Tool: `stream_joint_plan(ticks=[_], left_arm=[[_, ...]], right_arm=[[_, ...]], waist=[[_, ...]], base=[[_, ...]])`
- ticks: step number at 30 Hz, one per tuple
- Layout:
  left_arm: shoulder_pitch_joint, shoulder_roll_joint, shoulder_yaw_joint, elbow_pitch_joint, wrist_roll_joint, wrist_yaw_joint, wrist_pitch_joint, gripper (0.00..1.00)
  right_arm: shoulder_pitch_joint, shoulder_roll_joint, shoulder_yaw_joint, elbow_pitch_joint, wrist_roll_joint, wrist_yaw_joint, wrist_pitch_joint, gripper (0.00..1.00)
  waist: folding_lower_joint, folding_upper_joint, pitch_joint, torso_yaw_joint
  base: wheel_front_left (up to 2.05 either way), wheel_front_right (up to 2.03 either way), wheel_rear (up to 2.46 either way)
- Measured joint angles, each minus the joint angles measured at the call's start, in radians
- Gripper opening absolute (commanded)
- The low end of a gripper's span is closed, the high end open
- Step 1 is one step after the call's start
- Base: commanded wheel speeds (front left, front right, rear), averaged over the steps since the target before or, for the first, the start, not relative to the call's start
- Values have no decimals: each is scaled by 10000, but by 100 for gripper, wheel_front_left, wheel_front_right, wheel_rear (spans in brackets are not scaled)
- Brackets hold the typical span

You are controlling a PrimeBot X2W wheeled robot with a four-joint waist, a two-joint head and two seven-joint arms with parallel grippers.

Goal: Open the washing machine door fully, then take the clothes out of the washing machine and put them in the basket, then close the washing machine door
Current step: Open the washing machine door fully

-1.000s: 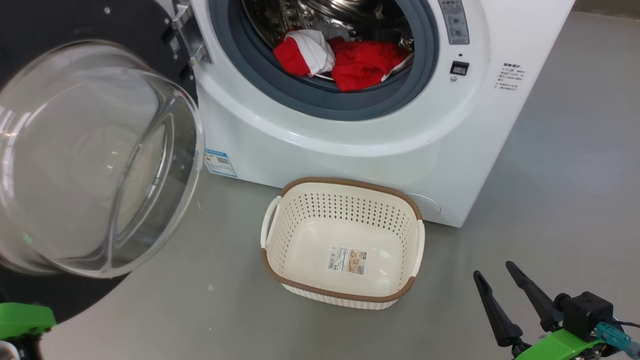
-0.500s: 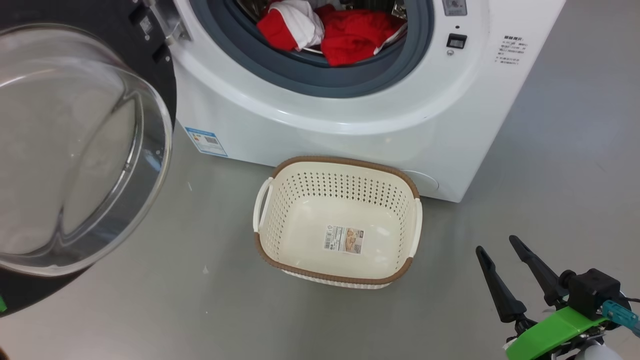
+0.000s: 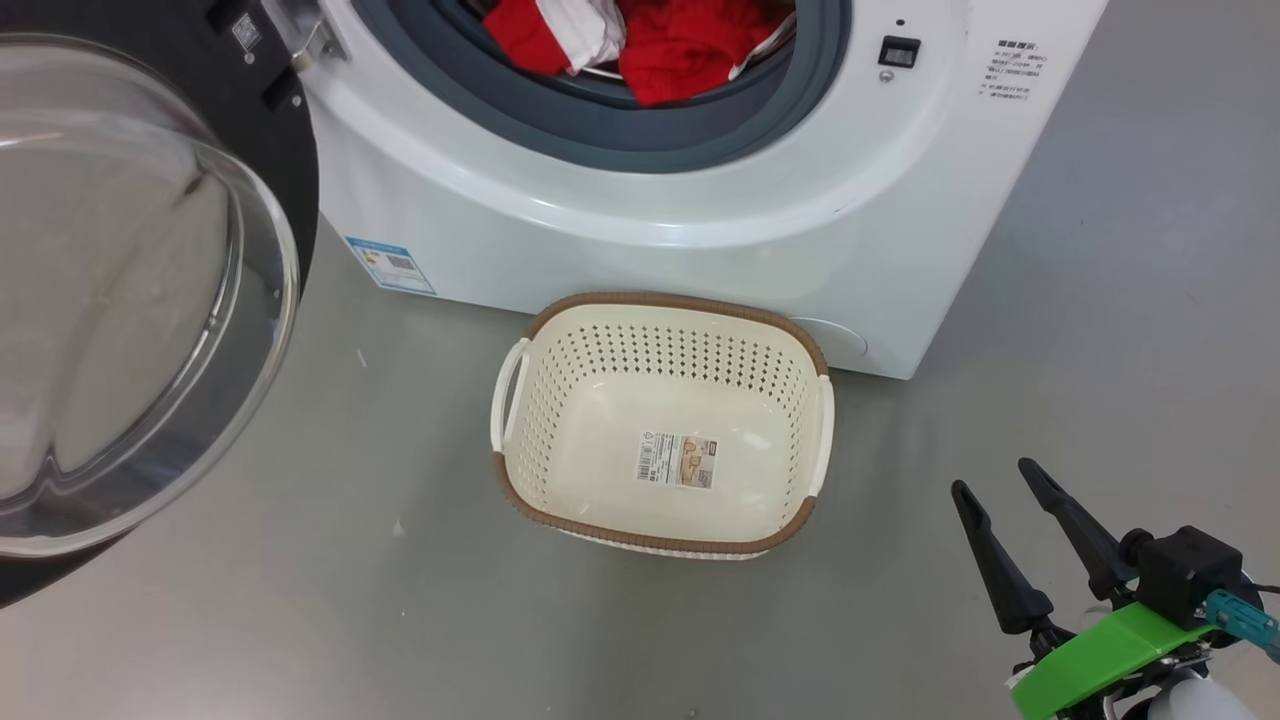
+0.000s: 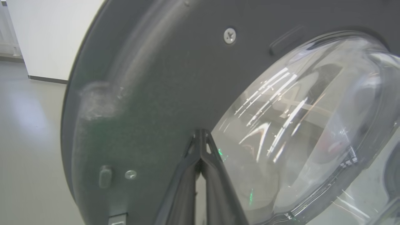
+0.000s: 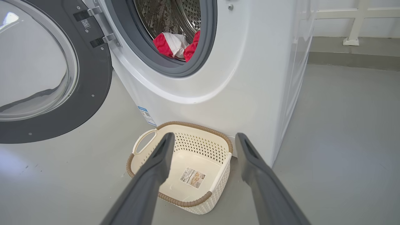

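Right tool [image 3: 992,476], jaws spread and empty, hangs near the empty cream perforated plastic basket [image 3: 680,300] on the grey floor [image 3: 400,620]. Left tool [image 4: 200,134], pinched shut, meets the inner face of the round black-rimmed glass door [image 3: 130,290], swung wide. Beyond, red-and-white clothes [image 3: 680,50] lie in the white front-loading washing machine [image 3: 650,240]. Door-opening step apparently ending; next, reach in for clothes.

The right pincer [image 3: 992,475] has two long, matt black fingers tapering to blunt points, seated in a bright green plastic bracket [image 3: 1110,655] beside a black cube-shaped block [image 3: 1185,575] with a teal connector [image 3: 1235,612]. The left pincer [image 4: 200,137] has dark fingers with small slots near the tips.
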Motion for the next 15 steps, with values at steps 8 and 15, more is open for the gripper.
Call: stream_joint_plan(ticks=[8,15], left_arm=[[47,-128,-2,52,94,-150,0,0],[817,-529,-587,-349,127,-163,0,0]], right_arm=[[-87,50,-6,56,0,0,0,100],[-76,109,-6,123,0,0,0,100]], waist=[[0,0,-336,56],[0,0,-740,144]], base=[[0,0,0],[0,0,0]])
